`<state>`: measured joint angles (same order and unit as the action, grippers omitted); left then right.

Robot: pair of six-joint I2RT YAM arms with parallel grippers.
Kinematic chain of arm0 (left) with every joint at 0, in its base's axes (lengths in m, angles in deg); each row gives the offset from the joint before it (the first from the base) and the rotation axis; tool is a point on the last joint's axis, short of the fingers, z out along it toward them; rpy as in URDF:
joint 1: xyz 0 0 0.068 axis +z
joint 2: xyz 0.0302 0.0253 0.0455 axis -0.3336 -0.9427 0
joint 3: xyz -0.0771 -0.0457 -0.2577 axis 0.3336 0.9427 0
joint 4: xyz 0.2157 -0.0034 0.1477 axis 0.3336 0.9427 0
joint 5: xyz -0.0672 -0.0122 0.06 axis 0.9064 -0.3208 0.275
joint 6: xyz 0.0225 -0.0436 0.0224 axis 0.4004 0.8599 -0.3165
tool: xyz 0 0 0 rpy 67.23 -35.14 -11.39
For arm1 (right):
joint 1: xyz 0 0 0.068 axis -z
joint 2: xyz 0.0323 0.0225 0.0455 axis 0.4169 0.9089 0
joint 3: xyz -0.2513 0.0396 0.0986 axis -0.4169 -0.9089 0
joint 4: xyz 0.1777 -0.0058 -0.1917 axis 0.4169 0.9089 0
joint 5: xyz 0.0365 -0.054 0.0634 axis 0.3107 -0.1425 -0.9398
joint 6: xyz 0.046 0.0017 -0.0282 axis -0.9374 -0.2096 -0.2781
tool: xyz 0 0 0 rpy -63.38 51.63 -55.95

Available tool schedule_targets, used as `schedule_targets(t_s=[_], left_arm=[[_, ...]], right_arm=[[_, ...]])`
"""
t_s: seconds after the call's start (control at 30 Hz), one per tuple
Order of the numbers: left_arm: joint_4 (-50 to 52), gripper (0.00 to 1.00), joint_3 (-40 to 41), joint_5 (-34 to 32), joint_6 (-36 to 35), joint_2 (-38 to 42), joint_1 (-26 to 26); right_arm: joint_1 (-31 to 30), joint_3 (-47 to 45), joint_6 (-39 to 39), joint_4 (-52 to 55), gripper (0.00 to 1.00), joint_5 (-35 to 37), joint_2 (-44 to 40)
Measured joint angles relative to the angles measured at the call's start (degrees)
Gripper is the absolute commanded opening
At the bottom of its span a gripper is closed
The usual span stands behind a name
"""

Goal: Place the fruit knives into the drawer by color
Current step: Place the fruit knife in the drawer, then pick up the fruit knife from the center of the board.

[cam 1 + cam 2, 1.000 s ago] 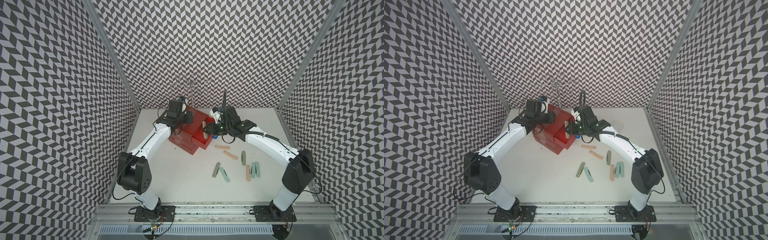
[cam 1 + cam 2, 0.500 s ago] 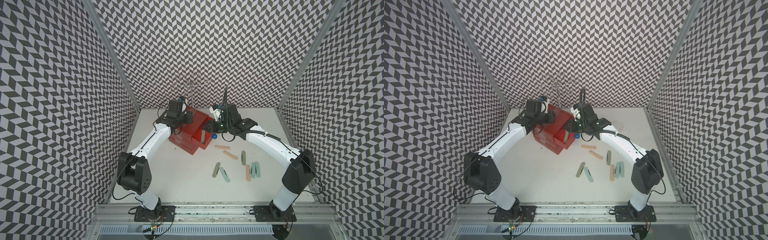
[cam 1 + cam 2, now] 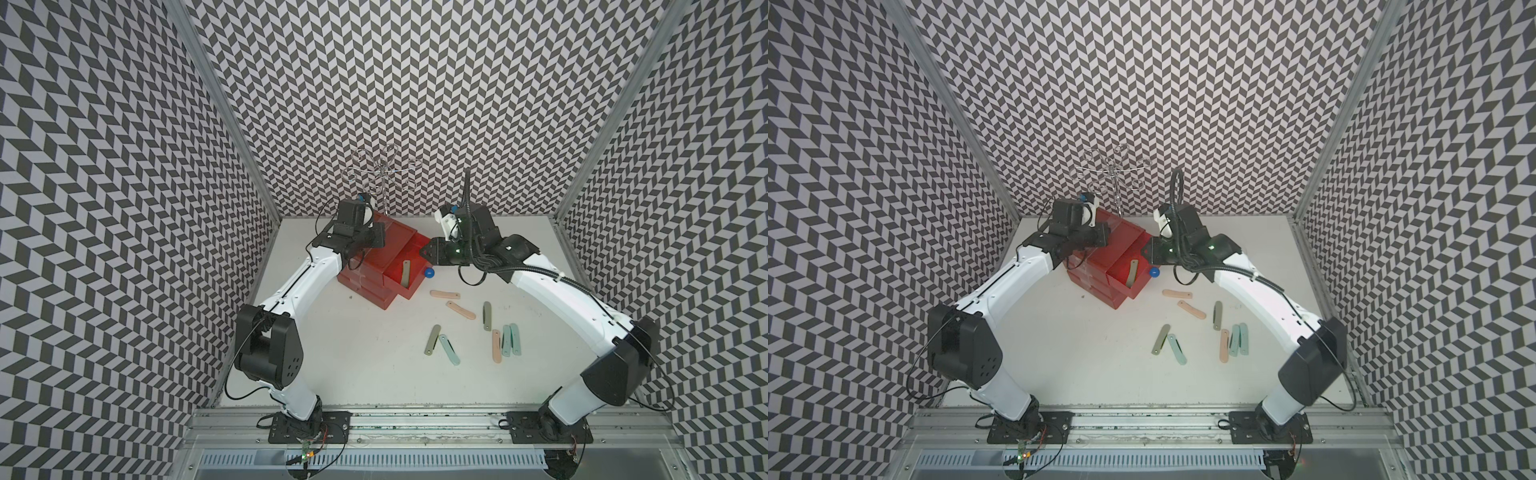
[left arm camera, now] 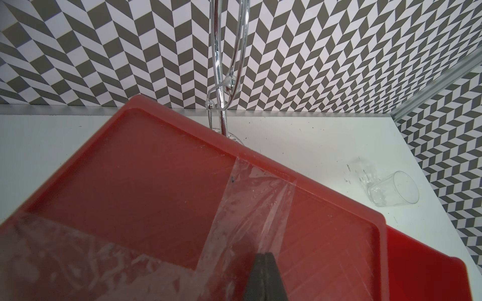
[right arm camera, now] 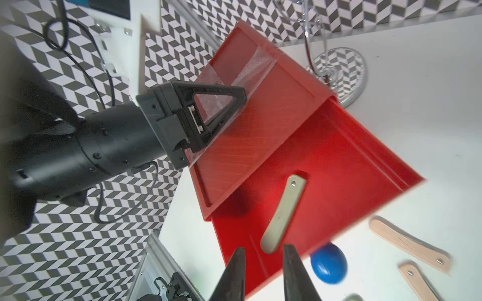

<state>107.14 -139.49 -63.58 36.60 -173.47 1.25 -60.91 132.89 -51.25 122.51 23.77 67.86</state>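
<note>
The drawer (image 3: 384, 253) is red with a blue knob (image 3: 429, 272). The fruit knives (image 3: 460, 310) are peach-pink, grey-green or pale teal. The tabletop (image 3: 374, 353) is plain white; the walls (image 3: 415, 83) carry a repeating dark grey and white chevron pattern.

both top views look down from above the front rail (image 3: 415, 419) toward the back wall (image 3: 395, 104), far enough to hold the whole table (image 3: 374, 365). the left wrist view sits close over the red drawer cabinet (image 4: 156, 182), facing the back wall. the right wrist view looks closely across the same cabinet toward the left gripper (image 5: 238, 100); both wrist views share its taped top and the wire stand (image 4: 217, 52).
</note>
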Motion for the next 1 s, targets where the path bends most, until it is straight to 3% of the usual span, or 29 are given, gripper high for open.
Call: schedule_targets(t_s=[0.2,0.33,0.6,1.0], left_arm=[[0.00,0.00,0.00,-0.02,-0.02,0.00,0.00],[0.00,0.00,0.00,-0.04,0.00,0.00,-0.02],[0.02,0.00,0.00,-0.28,0.00,0.00,-0.11],[0.04,0.00,-0.11,-0.28,0.00,-0.11,-0.11]], right_arm=[[0.74,-9.79,-1.42,4.33,0.29,11.61,-8.68],[3.98,-16.44,-2.01,5.79,0.29,14.67,-9.11],[13.60,-26.53,-0.39,4.96,0.29,14.05,-6.23],[15.98,-33.14,1.92,1.51,0.36,12.11,1.62]])
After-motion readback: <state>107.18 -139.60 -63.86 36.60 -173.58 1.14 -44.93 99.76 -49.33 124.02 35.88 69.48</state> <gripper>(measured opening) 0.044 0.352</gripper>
